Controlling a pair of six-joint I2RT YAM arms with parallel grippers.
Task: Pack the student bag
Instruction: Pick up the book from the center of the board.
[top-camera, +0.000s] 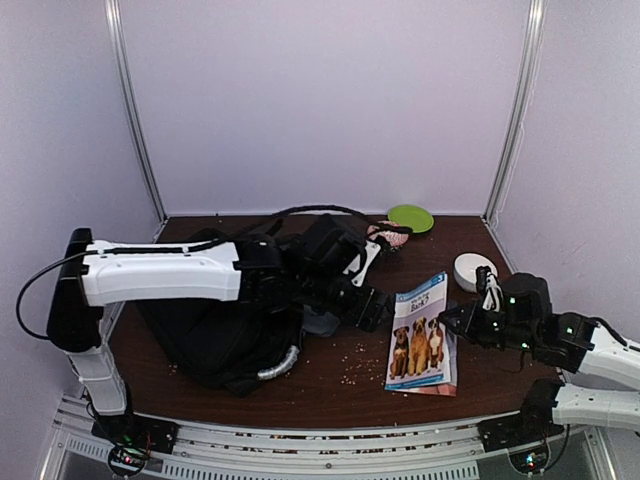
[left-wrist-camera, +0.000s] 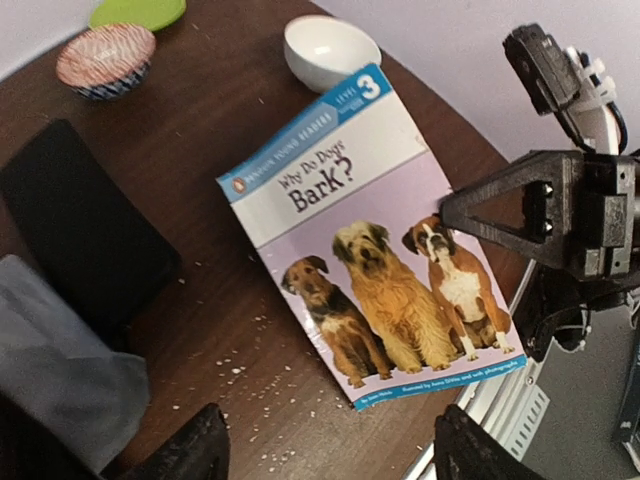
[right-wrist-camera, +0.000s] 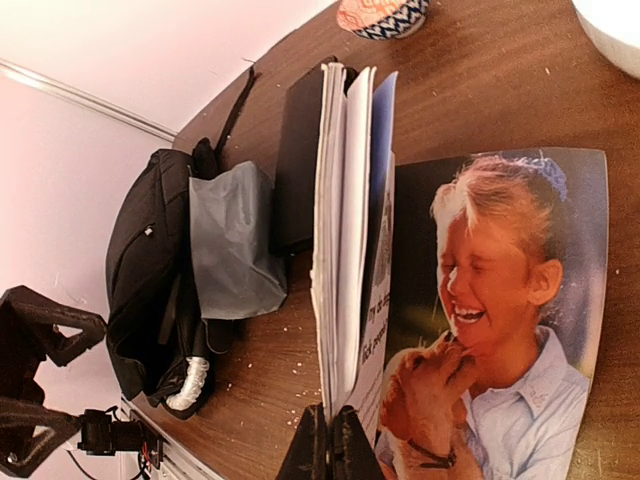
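Observation:
The student bag (top-camera: 205, 340) is black and lies at the front left with its silvery-grey handle (top-camera: 281, 362) toward the near edge; it also shows in the right wrist view (right-wrist-camera: 145, 270). A dog picture book (top-camera: 420, 335) lies right of centre. My right gripper (right-wrist-camera: 330, 442) is shut on the edge of the book's front cover and pages (right-wrist-camera: 345, 230), which stand up while the back cover (right-wrist-camera: 500, 300) lies flat. In the top view the right gripper (top-camera: 452, 320) sits at the book's right edge. My left gripper (left-wrist-camera: 335, 455) is open and empty, hovering over the table just left of the book (left-wrist-camera: 370, 230).
A grey pouch (left-wrist-camera: 60, 365) and a flat black case (left-wrist-camera: 80, 230) lie between bag and book. A white bowl (top-camera: 473, 270), a patterned bowl (top-camera: 388, 236) and a green plate (top-camera: 410, 217) stand at the back right. Crumbs dot the brown table (top-camera: 340, 385).

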